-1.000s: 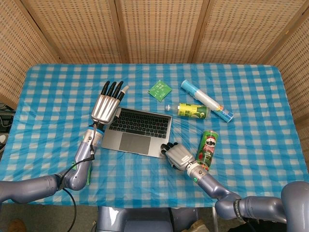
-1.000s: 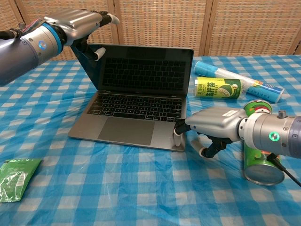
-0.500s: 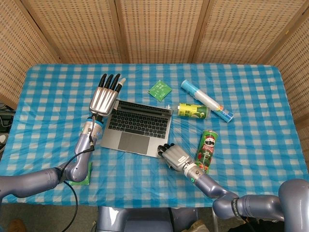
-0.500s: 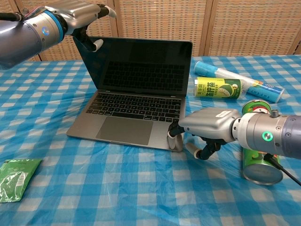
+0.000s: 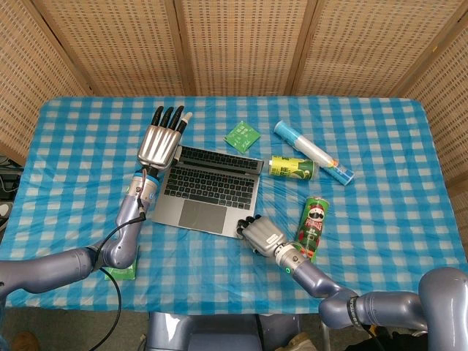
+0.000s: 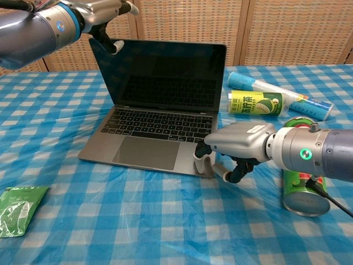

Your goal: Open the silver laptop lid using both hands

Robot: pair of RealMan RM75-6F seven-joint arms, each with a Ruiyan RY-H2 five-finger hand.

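Note:
The silver laptop [image 5: 208, 194] sits open on the blue checked cloth, its dark screen [image 6: 165, 72] standing nearly upright. My left hand [image 5: 159, 142] is at the lid's top left corner; in the chest view the left hand [image 6: 94, 11] has its thumb on the screen side and its fingers stretched over the back. My right hand [image 5: 263, 235] is at the base's front right corner. There the right hand [image 6: 240, 141] has curled fingertips pressing on the base's edge.
A green Pringles can [image 6: 300, 176] lies just right of my right hand. A green-yellow can [image 6: 256, 103] and a blue-white tube [image 6: 281, 91] lie behind it. One green packet [image 5: 242, 136] lies beyond the laptop, another green packet [image 6: 19, 201] at the front left.
The lid has swung further up and back with my left hand on its corner. My right hand has shifted slightly left along the base's front corner.

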